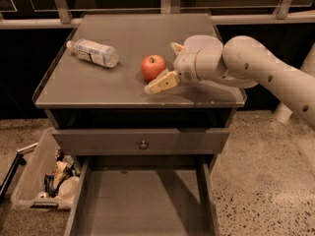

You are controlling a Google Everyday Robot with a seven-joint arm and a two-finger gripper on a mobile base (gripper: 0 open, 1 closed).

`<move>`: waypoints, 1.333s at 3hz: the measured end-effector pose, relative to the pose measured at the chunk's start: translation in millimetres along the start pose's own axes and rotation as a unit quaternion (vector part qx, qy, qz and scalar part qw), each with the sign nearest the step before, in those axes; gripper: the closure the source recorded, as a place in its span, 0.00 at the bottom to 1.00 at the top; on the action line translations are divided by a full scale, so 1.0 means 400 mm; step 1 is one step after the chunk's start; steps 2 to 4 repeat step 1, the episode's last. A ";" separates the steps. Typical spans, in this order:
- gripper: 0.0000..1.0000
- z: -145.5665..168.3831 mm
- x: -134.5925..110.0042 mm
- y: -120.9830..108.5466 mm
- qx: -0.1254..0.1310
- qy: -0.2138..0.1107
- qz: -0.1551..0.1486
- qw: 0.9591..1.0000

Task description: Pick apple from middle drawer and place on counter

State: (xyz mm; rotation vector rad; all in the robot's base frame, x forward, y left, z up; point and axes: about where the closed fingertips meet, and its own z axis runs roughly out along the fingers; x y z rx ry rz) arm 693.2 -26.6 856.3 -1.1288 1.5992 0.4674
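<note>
While the gripper (161, 68) hangs low over the right half of the counter (98, 90), its two fingers stand spread wide and grip nothing. The near finger (161, 82), pale yellow, slants down and left until its tip is just above the counter surface; the far finger (176, 47) shows only as a short tip behind the wrist. The apple (153, 67) sits upright on the counter between the two fingers, stem dimple up, just beside the near finger; whether the two touch cannot be told. The white arm (266, 68) enters from the right and ends in a rounded wrist just right of the apple. A clear plastic bottle (93, 53) lies on its side on the far left of the counter, well apart from the apple. Below the counter's near edge comes a dark gap, then a shut drawer front (98, 141) with a small round knob (143, 144). Lower still, the drawer (142, 200) is pulled out toward the near side. To its left, a clear bin (34, 181) of mixed clutter stands on the speckled floor (266, 181).
</note>
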 end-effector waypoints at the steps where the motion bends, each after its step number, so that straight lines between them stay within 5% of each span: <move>1: 0.00 0.000 0.000 0.000 0.000 0.000 0.000 1.000; 4: 0.00 0.000 0.000 0.000 0.000 0.000 0.000 1.000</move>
